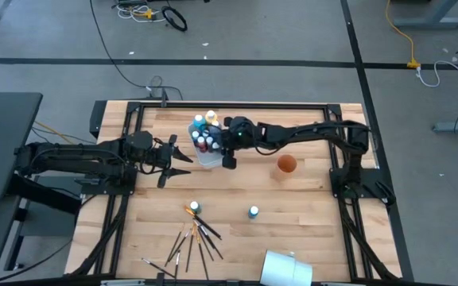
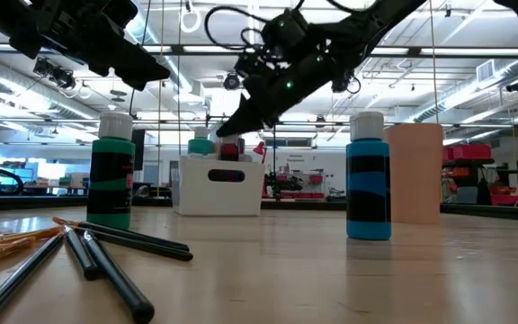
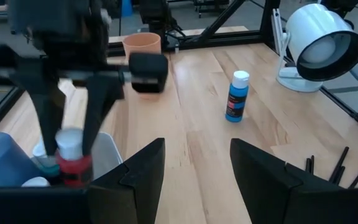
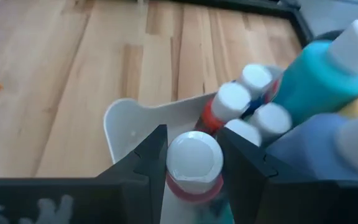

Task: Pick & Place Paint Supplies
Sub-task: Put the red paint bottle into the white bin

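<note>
A white bin (image 1: 211,158) at the table's far middle holds several paint bottles (image 1: 202,127). My right gripper (image 1: 229,152) reaches down into the bin's near side and is shut on a red bottle with a white cap (image 4: 194,163). My left gripper (image 1: 180,156) is open and empty, level, just left of the bin, and shows in its own view (image 3: 197,174). A green bottle (image 1: 195,208) and a blue bottle (image 1: 254,212) stand upright on the table. Several black-handled brushes (image 1: 195,241) lie near the front edge. My right gripper pinches the red bottle at its white cap (image 4: 194,155) between its two fingers. The fingers (image 3: 98,106) come from the right, slanting down, one on each side of the cap. The bottle is upright, its lower part inside the bin; whether it rests on the bottom is hidden.
A terracotta cup (image 1: 287,164) stands right of the bin. A white lamp-like object (image 1: 286,268) sits at the front right. The bin also shows in the low view (image 2: 218,184), behind the green bottle (image 2: 112,171) and blue bottle (image 2: 368,175).
</note>
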### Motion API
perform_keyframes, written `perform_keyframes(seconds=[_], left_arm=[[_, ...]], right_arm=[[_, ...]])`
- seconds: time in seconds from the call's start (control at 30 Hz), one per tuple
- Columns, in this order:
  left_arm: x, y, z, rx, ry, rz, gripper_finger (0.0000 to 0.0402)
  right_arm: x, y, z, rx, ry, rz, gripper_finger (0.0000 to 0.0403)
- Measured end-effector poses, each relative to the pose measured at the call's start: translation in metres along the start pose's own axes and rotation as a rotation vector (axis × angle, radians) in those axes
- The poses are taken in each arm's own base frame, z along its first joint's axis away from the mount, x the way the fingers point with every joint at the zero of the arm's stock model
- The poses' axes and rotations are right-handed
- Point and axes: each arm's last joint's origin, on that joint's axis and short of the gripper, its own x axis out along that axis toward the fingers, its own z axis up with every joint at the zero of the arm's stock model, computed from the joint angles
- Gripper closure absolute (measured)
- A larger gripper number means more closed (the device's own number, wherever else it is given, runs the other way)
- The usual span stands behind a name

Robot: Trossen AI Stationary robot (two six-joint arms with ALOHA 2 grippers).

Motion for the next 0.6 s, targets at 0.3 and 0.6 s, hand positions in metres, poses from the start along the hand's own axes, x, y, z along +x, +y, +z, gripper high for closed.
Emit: perform_keyframes(seconds=[0.3,0.6], left_arm=[[0.0,0.0,0.0,0.0,0.001,0.0,0.021],[0.0,0.0,0.0,0.0,0.002,0.0,0.021]], right_arm=[[0.022,0.003,-0.02,-0.007,0.044,0.008,0.0278],[0.025,0.001,-0.02,-0.016,0.028,-0.02,0.0269]])
